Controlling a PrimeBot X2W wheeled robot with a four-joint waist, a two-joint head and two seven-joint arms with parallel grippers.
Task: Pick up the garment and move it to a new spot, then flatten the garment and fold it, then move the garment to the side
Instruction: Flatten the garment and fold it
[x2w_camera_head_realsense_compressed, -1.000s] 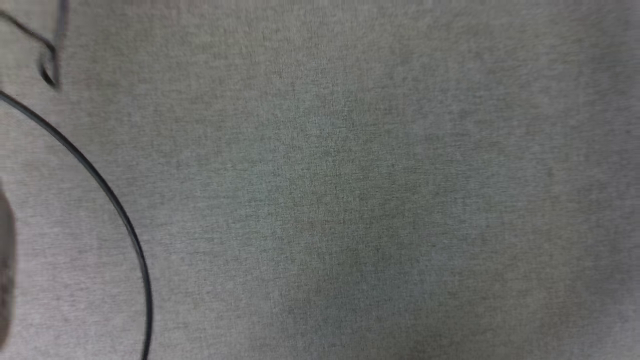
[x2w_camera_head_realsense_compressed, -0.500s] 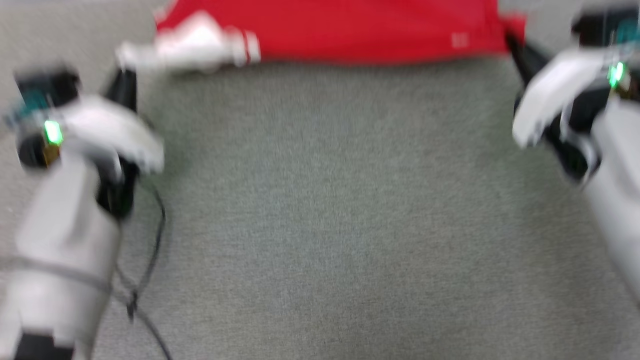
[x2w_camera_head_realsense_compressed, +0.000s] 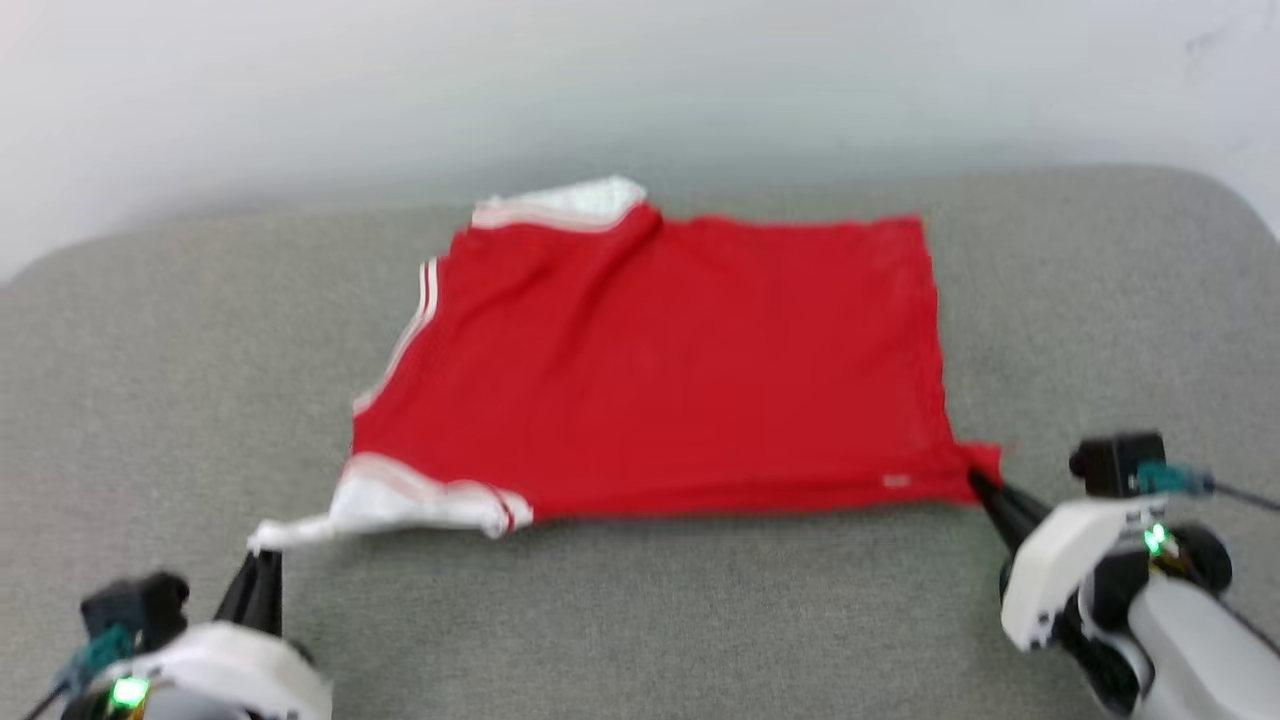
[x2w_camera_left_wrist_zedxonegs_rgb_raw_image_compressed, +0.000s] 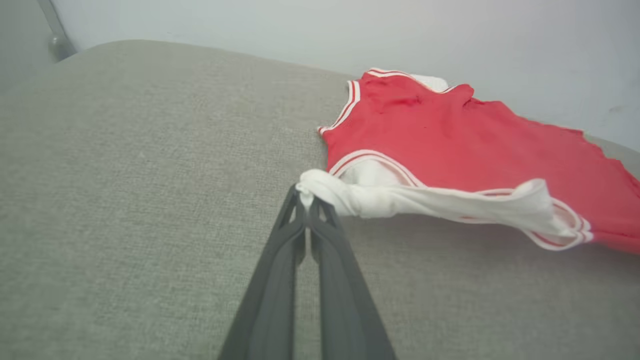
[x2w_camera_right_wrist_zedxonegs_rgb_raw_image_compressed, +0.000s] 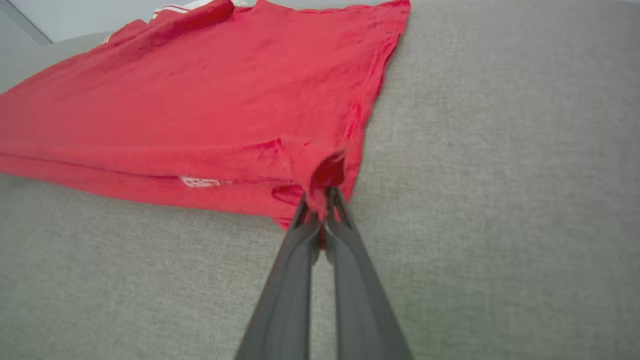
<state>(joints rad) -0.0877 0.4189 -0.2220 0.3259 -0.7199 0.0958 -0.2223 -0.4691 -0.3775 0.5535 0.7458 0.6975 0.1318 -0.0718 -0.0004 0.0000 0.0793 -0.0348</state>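
The garment (x2w_camera_head_realsense_compressed: 670, 370), a red jersey with white sleeves and striped trim, lies spread on a grey fabric surface, plain red side up; its print is hidden. My left gripper (x2w_camera_head_realsense_compressed: 262, 552) is shut on the tip of the near white sleeve (x2w_camera_left_wrist_zedxonegs_rgb_raw_image_compressed: 380, 200), which is pulled out to a point at the fingertips (x2w_camera_left_wrist_zedxonegs_rgb_raw_image_compressed: 306, 196). My right gripper (x2w_camera_head_realsense_compressed: 978, 482) is shut on the near right bottom corner of the garment (x2w_camera_right_wrist_zedxonegs_rgb_raw_image_compressed: 327, 172), bunching the red cloth between its fingers (x2w_camera_right_wrist_zedxonegs_rgb_raw_image_compressed: 320, 212). The far sleeve (x2w_camera_head_realsense_compressed: 560, 205) lies at the back edge.
The grey upholstered surface (x2w_camera_head_realsense_compressed: 700, 620) has rounded far corners and ends at a pale wall (x2w_camera_head_realsense_compressed: 640, 80) behind the garment. Bare fabric stretches in front of the garment and to both sides.
The head camera has tilted up from the bare grey surface and a dark cable to the whole garment and the wall. Both grippers stay shut on its near corners.
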